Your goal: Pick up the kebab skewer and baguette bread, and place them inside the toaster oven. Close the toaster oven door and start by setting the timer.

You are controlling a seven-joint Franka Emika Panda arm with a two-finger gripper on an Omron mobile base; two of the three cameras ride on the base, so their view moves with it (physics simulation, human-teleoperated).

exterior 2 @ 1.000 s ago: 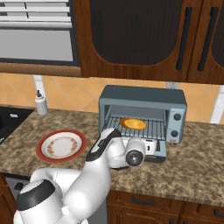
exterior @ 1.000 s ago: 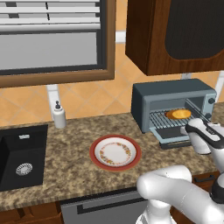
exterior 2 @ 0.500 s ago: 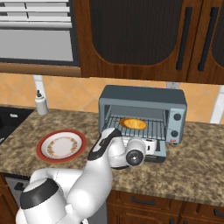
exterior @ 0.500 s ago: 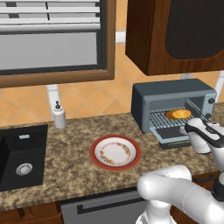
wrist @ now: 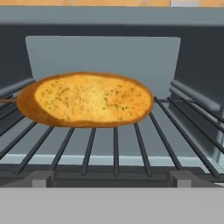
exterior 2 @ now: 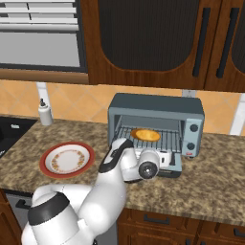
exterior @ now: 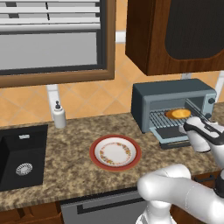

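Table: speckled brown granite table [exterior 2: 210, 177], carrying the oven.
Oven: boxy blue-grey toaster oven [exterior 2: 155, 107]; toaster oven door [exterior: 175, 133] lowered.
Plate: red-rimmed round plate [exterior: 115, 152], left of oven.
Bread: golden oval baguette bread [wrist: 85, 99] on oven's rack.
Gripper: gripper [exterior 2: 165, 159] before oven mouth, jaws wide, holding nothing.

Both base views look forward and down from behind, sharing the boxy blue-grey toaster oven [exterior: 173, 107] [exterior 2: 155, 124]. The hand view faces closely into its wire rack [wrist: 113, 148].

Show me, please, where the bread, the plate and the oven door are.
bread [wrist: 87, 99], hand view, middle of its top.
plate [exterior: 115, 152], left base view, its white centre.
oven door [exterior: 173, 134], left base view, the open flap's inner face.
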